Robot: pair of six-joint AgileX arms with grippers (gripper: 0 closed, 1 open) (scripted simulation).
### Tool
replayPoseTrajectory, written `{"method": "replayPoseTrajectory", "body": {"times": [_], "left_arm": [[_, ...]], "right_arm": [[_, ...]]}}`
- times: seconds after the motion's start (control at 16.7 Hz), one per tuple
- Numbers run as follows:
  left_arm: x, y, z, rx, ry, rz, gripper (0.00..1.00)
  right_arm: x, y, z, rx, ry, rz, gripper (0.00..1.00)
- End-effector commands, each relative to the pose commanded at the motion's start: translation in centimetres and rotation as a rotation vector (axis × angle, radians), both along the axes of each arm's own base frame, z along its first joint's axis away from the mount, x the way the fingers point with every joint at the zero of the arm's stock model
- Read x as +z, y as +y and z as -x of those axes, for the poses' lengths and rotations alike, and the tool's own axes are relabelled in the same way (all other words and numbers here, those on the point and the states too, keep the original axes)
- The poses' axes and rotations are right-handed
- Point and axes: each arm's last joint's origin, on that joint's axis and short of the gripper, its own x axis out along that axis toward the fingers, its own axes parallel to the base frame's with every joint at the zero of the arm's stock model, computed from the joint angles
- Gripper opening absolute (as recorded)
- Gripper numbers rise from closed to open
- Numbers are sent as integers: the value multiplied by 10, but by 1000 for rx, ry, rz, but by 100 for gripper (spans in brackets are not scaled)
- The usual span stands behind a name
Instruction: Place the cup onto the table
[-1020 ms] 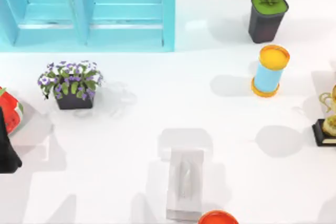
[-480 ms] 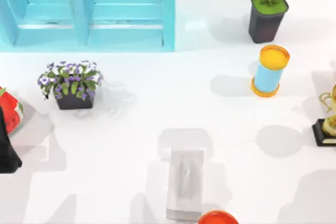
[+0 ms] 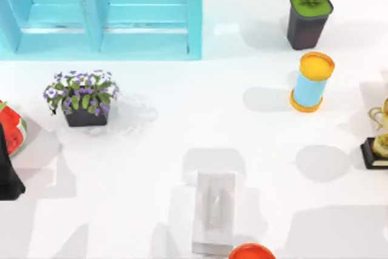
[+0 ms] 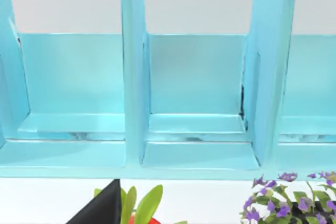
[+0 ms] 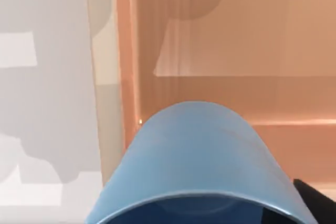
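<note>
Cup (image 5: pixel 202 166) close under right wrist camera, likely held; right gripper state can't tell.
Left arm parked at tabletop (image 3: pixel 182 125) left edge, gripper state unclear.

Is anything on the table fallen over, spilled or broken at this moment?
Nothing is spilled or visibly broken. Both plant pots and the yellow-capped blue cylinder stand upright, and the white box lies flat. One oddity: the blue cup is not on the white table; it sits close before the right wrist camera.
</note>
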Motion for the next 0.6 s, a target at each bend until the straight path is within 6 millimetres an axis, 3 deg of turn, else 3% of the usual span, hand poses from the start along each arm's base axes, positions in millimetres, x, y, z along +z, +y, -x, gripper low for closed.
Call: {"method": "replayPoseTrajectory", "body": {"times": [0.6], "left_arm": [[0,0,0,0,0,0,100]], "right_arm": [[4,4,-2,-4,-1,3,0]]}}
